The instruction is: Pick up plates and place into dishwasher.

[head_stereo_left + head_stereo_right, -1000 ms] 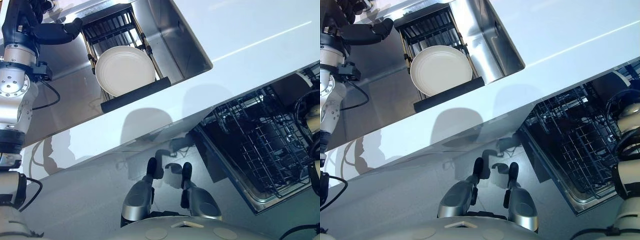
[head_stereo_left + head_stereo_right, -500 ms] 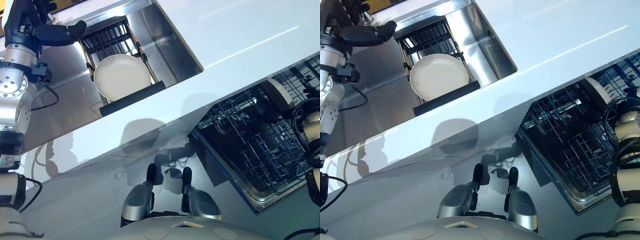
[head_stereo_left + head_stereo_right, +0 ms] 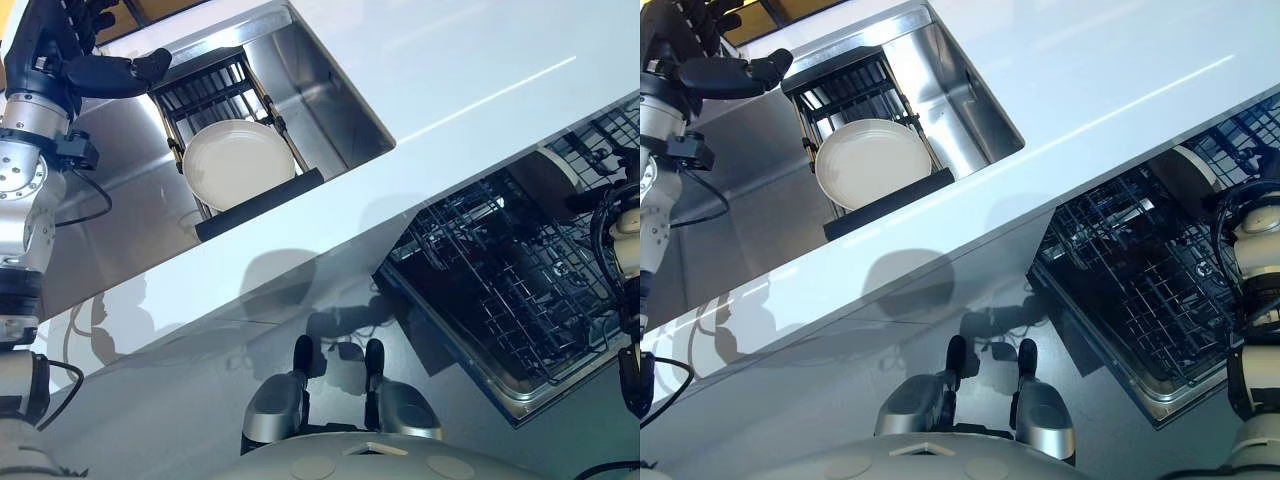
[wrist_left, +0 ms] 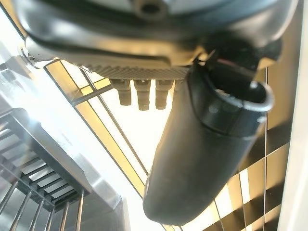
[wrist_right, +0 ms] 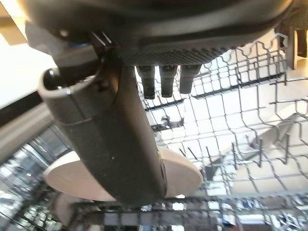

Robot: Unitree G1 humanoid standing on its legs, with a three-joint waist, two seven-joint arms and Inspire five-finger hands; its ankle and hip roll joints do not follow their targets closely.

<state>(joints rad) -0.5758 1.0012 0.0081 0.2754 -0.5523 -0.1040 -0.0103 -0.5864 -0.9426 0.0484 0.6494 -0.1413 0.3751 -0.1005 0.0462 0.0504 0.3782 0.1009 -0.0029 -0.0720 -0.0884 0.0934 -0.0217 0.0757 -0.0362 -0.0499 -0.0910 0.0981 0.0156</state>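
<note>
Eye views: the left hand [image 3: 105,72] hovers by the drying rack [image 3: 215,95], fingers straight and empty. The white plate [image 3: 238,163] lies untouched there. Right wrist view: the right hand [image 5: 115,149], relaxed and empty, hovers above the dishwasher rack [image 5: 240,120], where another plate [image 5: 183,175] sits.

The sink [image 3: 330,95] is brushed metal with a dull sheen. The desk [image 3: 480,80] is glossy, smooth white. The plate [image 3: 238,163] looks glazed cream ceramic. The dishwasher rack [image 3: 510,290] is dark coated wire.
</note>
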